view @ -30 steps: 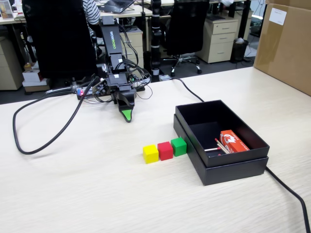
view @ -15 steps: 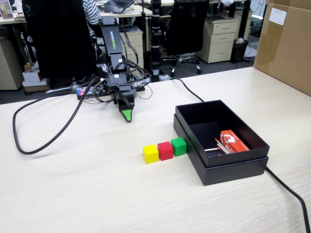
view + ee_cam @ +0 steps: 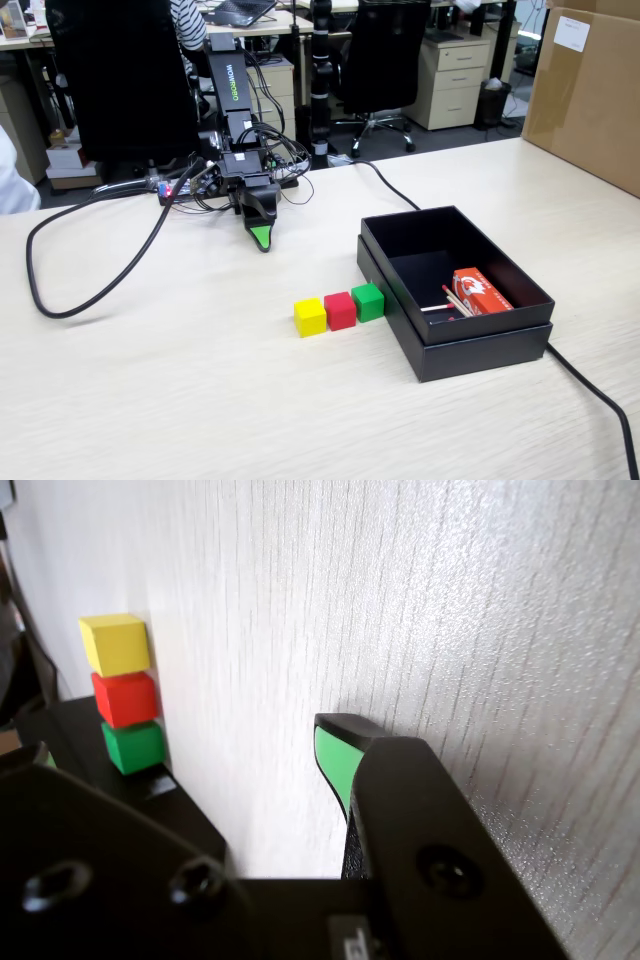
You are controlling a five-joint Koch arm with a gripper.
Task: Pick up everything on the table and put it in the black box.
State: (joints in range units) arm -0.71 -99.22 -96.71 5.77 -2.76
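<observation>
Three small cubes stand in a touching row on the pale wood table (image 3: 180, 400): yellow (image 3: 310, 316), red (image 3: 340, 310) and green (image 3: 368, 301), the green one right beside the black box (image 3: 480, 350). The wrist view shows them too: yellow (image 3: 116, 644), red (image 3: 126, 697), green (image 3: 133, 746), with the box (image 3: 150, 800) past the green one. My gripper (image 3: 262, 236) hangs low over the table behind and left of the cubes, well apart from them. In the wrist view the gripper (image 3: 190, 752) is open, with bare table between its green-padded fingers (image 3: 333, 765).
A red-and-white carton (image 3: 480, 291) and thin sticks (image 3: 455, 300) lie inside the box. Black cables (image 3: 90, 290) loop across the table's left part and one runs past the box's right side. A big cardboard box (image 3: 590, 95) stands at the far right.
The arm and cubes have not moved. A bit of white clothing has appeared at the fixed view's left edge.
</observation>
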